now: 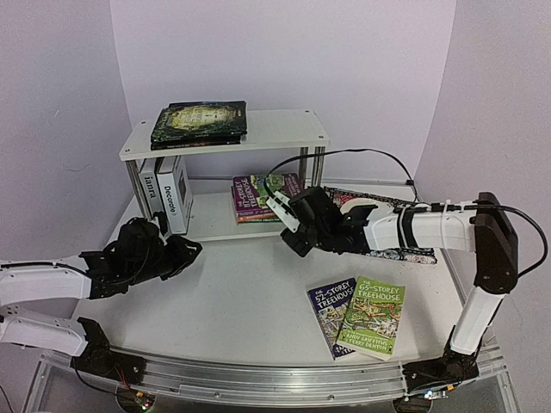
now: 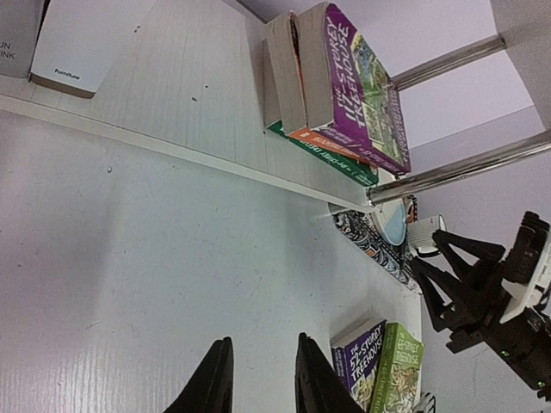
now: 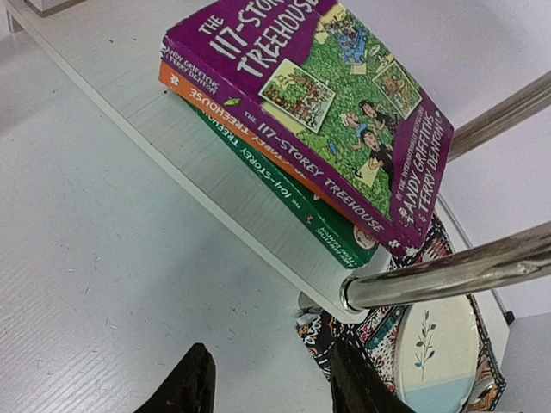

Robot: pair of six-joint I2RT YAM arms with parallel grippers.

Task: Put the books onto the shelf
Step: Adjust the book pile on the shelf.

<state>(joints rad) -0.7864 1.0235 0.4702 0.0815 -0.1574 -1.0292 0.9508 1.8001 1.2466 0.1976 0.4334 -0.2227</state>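
Observation:
The white shelf (image 1: 280,129) with chrome posts stands at the back. Dark books (image 1: 200,122) lie on its top board. Two white hardbacks (image 1: 165,196) stand upright on the lower board, and a stack topped by a purple Treehouse book (image 3: 318,95) lies to their right. On the table a blue Treehouse book (image 1: 330,311) and a green one (image 1: 373,317) lie side by side. My left gripper (image 1: 185,249) hovers in front of the hardbacks, jaws narrowly open and empty (image 2: 263,379). My right gripper (image 1: 288,231) is before the stack, open and empty (image 3: 275,387).
A dark patterned mat (image 1: 411,252) lies right of the shelf under my right arm, with a plate (image 3: 435,344) and a mug (image 2: 422,234) on it. The shelf's chrome post (image 3: 448,275) is close to my right fingers. Walls close in the back and sides.

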